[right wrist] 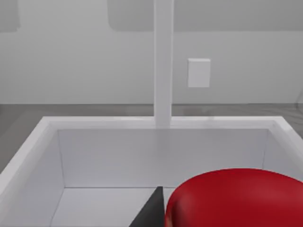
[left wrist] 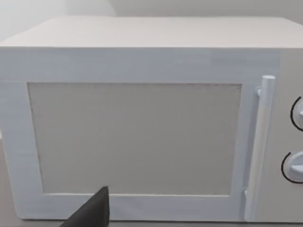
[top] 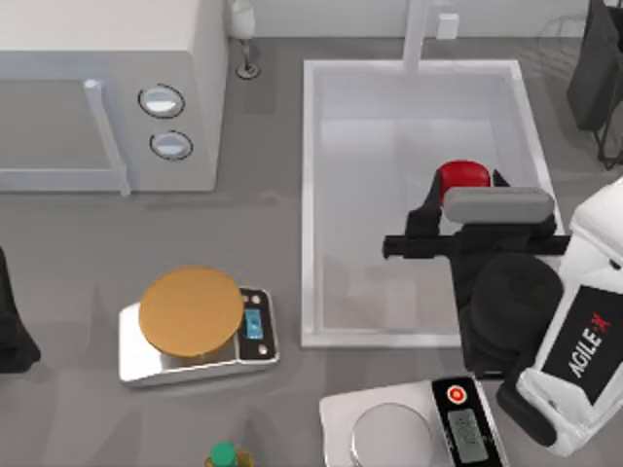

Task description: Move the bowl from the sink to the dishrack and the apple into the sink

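The right gripper (top: 459, 200) hangs over the right half of the sink (top: 310, 195), largely buried under its own grey wrist block and black arm links in the top view. From there the apple (top: 462, 177) is just a glossy red crescent poking out beyond that block. The right wrist view shows far more of the fruit (its lower part runs off the frame). A smooth red dome sits close to the lens, with one dark wedge-shaped finger (right wrist: 152, 210) lying against its side. The opposite finger is out of sight, so the grip reads as closed around the apple from that one contact alone.

The sink is a deep white rectangular basin with flat matte walls, and the square white faucet (right wrist: 163, 61) rises from its far rim.

My left arm (top: 10, 326) is parked at the table's left edge, cut by the frame, facing the boxy white microwave (left wrist: 142, 137) with its bar handle.

On the grey table, a flat orange disc (top: 191, 311) covers one kitchen scale (top: 255, 326). A second scale (top: 394, 433), with a silver round plate, is clipped by the bottom edge.
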Robot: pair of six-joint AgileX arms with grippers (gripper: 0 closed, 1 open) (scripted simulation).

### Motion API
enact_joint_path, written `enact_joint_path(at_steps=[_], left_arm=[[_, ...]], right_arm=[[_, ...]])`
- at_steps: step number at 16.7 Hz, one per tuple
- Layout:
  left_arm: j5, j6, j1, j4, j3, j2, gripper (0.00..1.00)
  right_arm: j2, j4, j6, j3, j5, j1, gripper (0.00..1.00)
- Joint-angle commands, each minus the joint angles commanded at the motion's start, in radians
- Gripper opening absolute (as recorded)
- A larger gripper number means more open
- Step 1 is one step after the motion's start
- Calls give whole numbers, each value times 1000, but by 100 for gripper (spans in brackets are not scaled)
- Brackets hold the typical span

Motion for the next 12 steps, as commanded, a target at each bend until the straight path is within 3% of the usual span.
enact_joint_path(at_steps=[3, 12], left_arm=[[0, 0, 0, 0, 0, 0, 100], [0, 0, 0, 0, 0, 0, 100]], right_arm=[[0, 0, 0, 0, 0, 0, 0], [0, 0, 0, 0, 0, 0, 68]])
